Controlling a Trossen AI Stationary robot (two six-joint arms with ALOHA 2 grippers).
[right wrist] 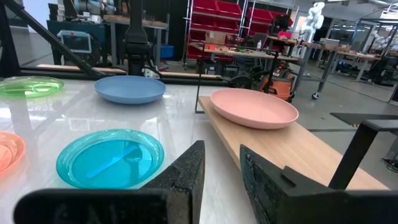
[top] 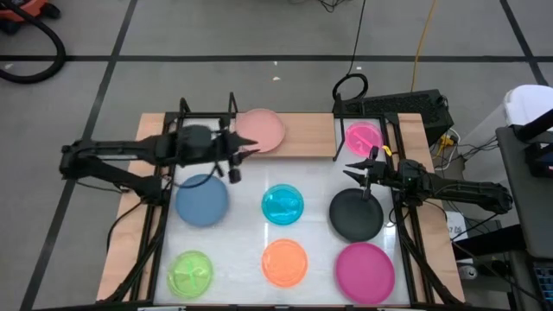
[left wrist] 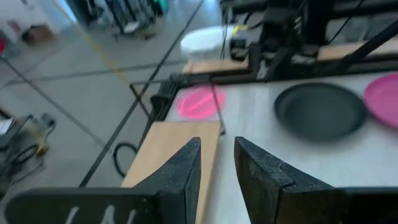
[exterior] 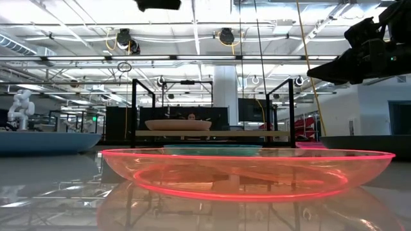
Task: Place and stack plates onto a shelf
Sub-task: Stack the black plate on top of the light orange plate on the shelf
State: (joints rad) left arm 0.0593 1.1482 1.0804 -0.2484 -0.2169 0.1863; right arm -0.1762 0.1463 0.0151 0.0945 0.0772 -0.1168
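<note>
A pale pink plate [top: 260,129] sits flat on the light-wood shelf [top: 302,136], left of centre, with a small magenta plate [top: 364,136] on the worktop beyond the shelf's right end. On the white worktop below lie 6 more, upright and apart: blue [top: 201,199], translucent cyan [top: 282,205] and black [top: 355,215] in 1 row; lime green [top: 190,272], translucent orange [top: 284,262] and large magenta [top: 365,271] nearest the front edge.

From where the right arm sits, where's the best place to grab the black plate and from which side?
Probably the raised rim of the black plate, on the edge facing the shelf, where the right gripper hangs open. The plate lies flat on the table, so come from above, one finger inside the rim and one outside.
</note>
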